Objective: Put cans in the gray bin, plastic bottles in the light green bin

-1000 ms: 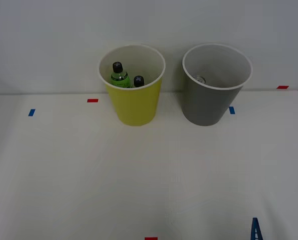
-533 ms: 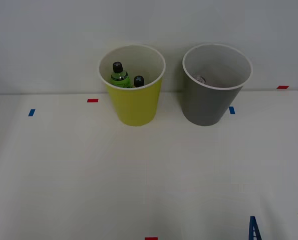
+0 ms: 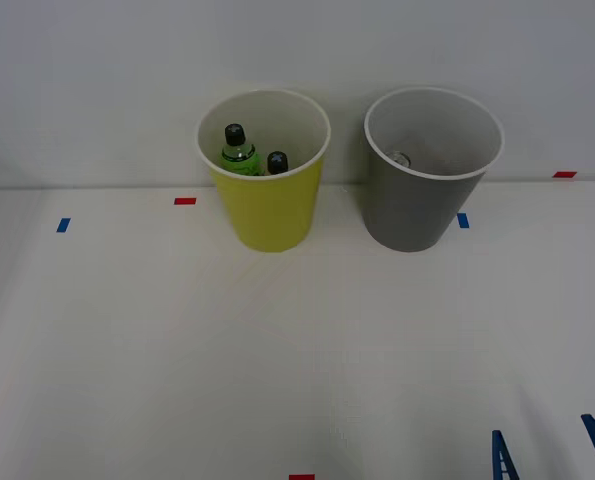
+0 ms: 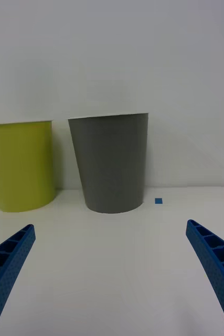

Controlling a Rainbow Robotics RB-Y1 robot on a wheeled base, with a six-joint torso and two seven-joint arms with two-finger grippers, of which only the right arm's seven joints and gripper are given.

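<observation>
— Two bins are standing at the far side of my table [image 3: 127, 340], side by side against the white wall: the light green bin [image 3: 269, 205] on the robot's left, the gray bin [image 3: 413, 205] on its right, a clear gap showing between them.

— What are you seeing inside them?

— I'm looking down into the light green bin from the front view, and both plastic bottles [image 3: 239, 152] are sitting in it, black caps up. The bright green one is leaning toward the left wall, and the second bottle [image 3: 277, 163] is resting just beside it, close to the near rim; its body is hidden, so I'm only making out the cap. In the gray bin I'm catching the silver top of the can [image 3: 401, 159], low against the left inside wall.

— And the right gripper?

— I'm seeing the right gripper [image 3: 554, 455] poking in at the front view's bottom right corner, well apart from both bins. Its blue ribbed fingers [image 4: 9, 262] are spread wide and are holding nothing. On the wrist camera the gray bin [image 4: 112, 163] is sitting almost dead ahead between them, with the light green bin [image 4: 21, 165] off to one side.

— Anything else on the table?

— Small red and blue tape marks [image 3: 184, 201] are lying here and there on the white surface.
</observation>
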